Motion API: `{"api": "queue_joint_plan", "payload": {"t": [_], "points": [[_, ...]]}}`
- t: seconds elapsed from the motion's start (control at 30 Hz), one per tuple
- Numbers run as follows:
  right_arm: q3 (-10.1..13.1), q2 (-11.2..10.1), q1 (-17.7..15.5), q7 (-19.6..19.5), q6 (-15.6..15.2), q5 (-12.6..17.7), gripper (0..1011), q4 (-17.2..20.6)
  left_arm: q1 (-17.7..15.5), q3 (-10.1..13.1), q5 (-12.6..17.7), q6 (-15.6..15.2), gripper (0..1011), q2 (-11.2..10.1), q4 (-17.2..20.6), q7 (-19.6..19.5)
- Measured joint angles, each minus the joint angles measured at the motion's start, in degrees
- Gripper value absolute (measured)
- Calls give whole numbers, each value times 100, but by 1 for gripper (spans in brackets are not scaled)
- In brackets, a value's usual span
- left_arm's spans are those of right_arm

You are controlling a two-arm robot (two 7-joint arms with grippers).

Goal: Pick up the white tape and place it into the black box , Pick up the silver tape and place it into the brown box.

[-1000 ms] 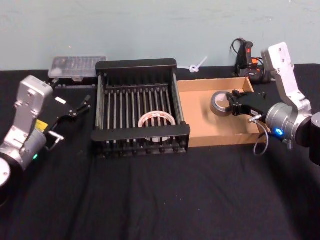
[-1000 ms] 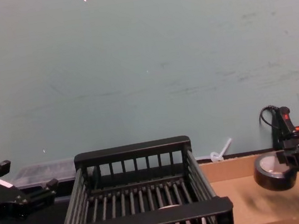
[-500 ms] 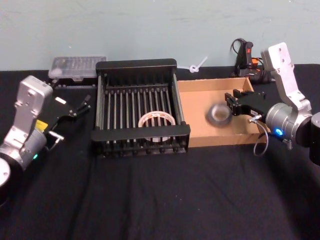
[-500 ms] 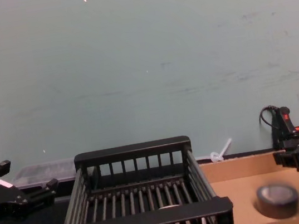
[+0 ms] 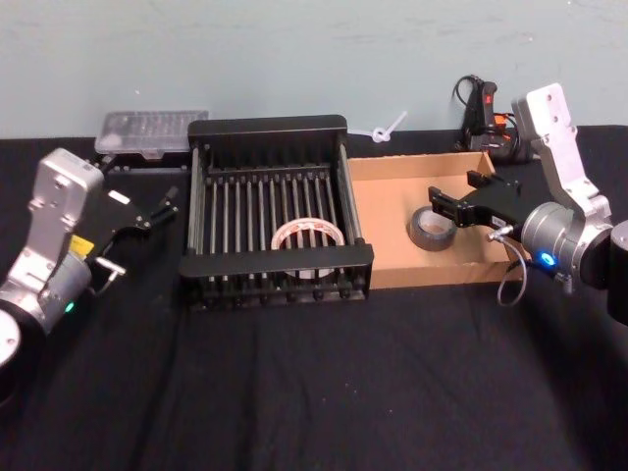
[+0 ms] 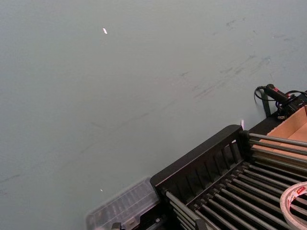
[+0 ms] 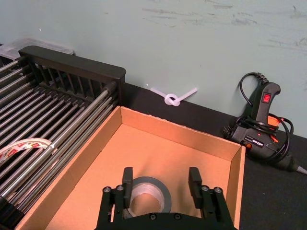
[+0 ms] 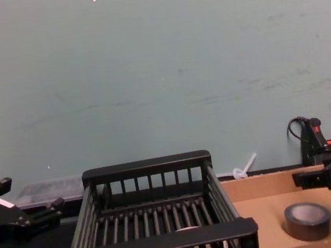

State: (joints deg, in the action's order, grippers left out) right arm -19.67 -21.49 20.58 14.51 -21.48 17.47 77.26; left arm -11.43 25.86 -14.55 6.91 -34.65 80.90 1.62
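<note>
The silver tape (image 5: 431,230) lies flat on the floor of the brown box (image 5: 392,211), free of any grip. My right gripper (image 5: 453,194) hovers just above it, open, and its fingers (image 7: 127,180) stand wide on either side of the silver tape (image 7: 152,185) without touching it. In the chest view the silver tape (image 8: 307,220) rests below the right gripper (image 8: 314,179). The white tape (image 5: 307,235) lies inside the black box (image 5: 267,127). My left gripper (image 5: 160,207) is parked to the left of the black box, open and empty.
A clear plastic case (image 5: 153,130) sits behind the black box at the far left. A black power tool with cable (image 5: 484,113) and a white cable tie (image 5: 384,130) lie by the wall behind the brown box. Black cloth covers the table's front.
My right gripper opened and let go of the silver tape, which dropped from between the fingers onto the floor of the brown box. The left arm has not moved.
</note>
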Motion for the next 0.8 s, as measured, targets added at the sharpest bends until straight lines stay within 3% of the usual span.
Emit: {"api": "queue_joint_plan", "payload": {"t": [0.33, 0.67, 0.8], "points": [[0, 0, 0, 2, 0, 0, 994, 0, 0, 0, 0, 0, 1001, 0, 0, 0], [21, 0, -34, 6, 36, -42, 1002, 47, 0, 0, 0, 0, 1002, 0, 0, 0], [111, 17, -197, -115, 269, -189, 1002, 254, 0, 0, 0, 0, 1001, 0, 0, 0]]}}
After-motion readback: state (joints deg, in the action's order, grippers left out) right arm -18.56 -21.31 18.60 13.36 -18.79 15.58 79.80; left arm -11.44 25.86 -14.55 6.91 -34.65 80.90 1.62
